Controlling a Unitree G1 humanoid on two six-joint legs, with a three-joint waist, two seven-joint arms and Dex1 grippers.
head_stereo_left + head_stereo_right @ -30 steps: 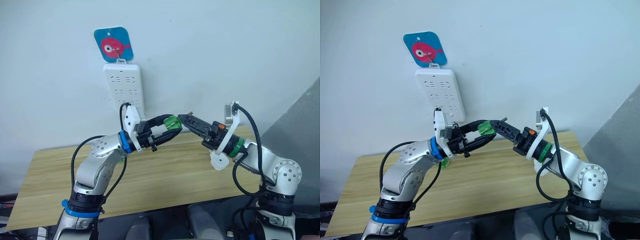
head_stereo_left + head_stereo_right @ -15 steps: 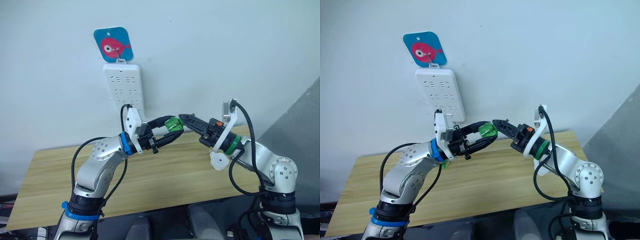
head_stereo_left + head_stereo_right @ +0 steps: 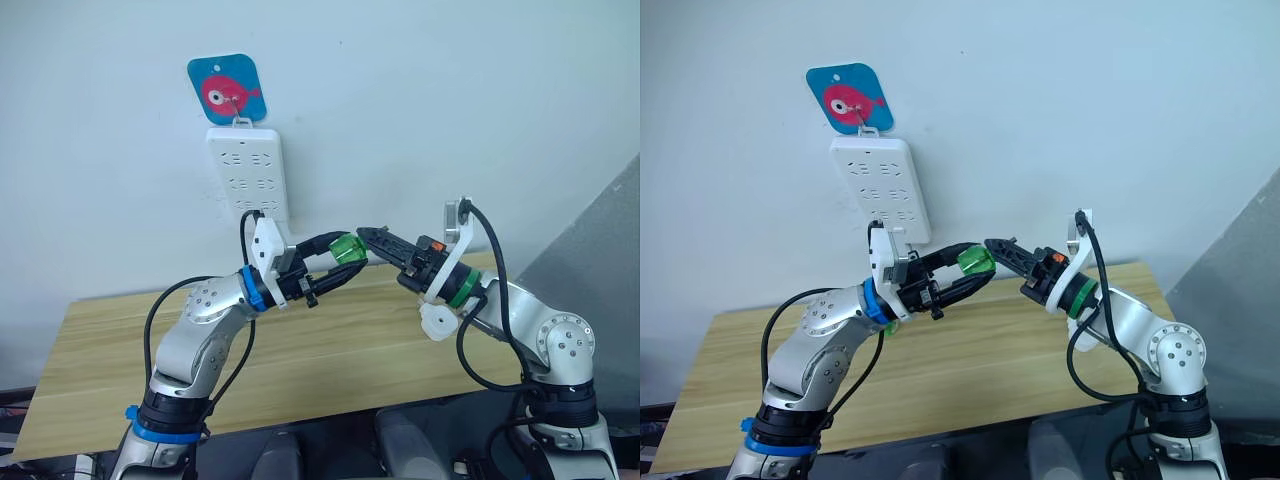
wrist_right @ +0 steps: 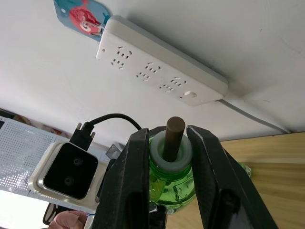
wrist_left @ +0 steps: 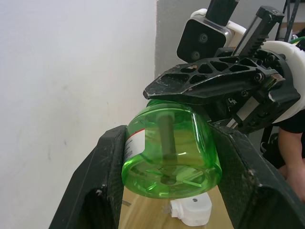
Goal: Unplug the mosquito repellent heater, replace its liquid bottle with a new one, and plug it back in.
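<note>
A green liquid bottle (image 3: 347,248) hangs in the air over the wooden table (image 3: 300,350), held from both sides. My left gripper (image 3: 343,262) is shut on the bottle's body, one black finger (image 5: 102,181) against each side. From the other end, my right gripper (image 3: 366,238) is shut on the white collar (image 4: 183,151) around the brown wick (image 4: 173,136). A small white rounded unit, the mosquito repellent heater (image 5: 190,212), lies on the table below the bottle.
A long white power strip (image 3: 246,175) hangs on the wall behind the arms, from a blue fish-print hook (image 3: 226,90). A person's hand (image 4: 71,220) shows at the edge of the right wrist view. A grey panel (image 3: 600,250) stands at the right.
My right gripper has moved a little toward the left gripper and closed on the bottle's collar. The left arm has kept the bottle almost still.
</note>
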